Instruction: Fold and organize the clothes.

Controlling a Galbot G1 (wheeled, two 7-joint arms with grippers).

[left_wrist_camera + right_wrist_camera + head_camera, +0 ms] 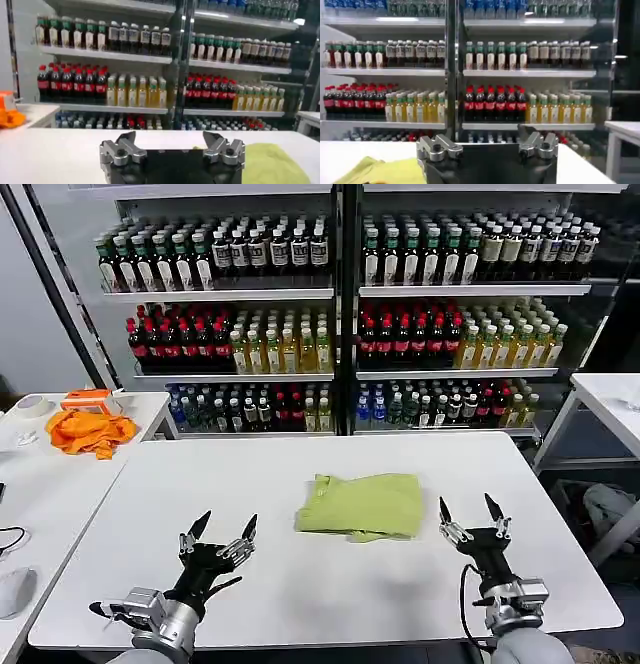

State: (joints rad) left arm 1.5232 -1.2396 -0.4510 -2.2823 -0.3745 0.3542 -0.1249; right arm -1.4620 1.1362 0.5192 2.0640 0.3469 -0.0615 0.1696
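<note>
The folded T-shirt point(362, 505) is laid mid-desk point(300, 584), long axis left-right; left gripper point(222, 529) and right gripper point(470, 510) are held apart near the front edge, fingers spread.

White table point(300, 584) is the landmark: directly behind its far edge stands a glass-fronted drinks cooler point(345, 314) with at least four shelves of bottles — water bottles on top, green- and white-capped dark ones below them, red-capped and yellow in the middle, small mixed ones at the bottom. Off the table's far-left corner, a second white table point(40, 484) carries a bright orange cloth heap point(90, 431). Another white table point(610, 399) sits off the far-right corner.
</note>
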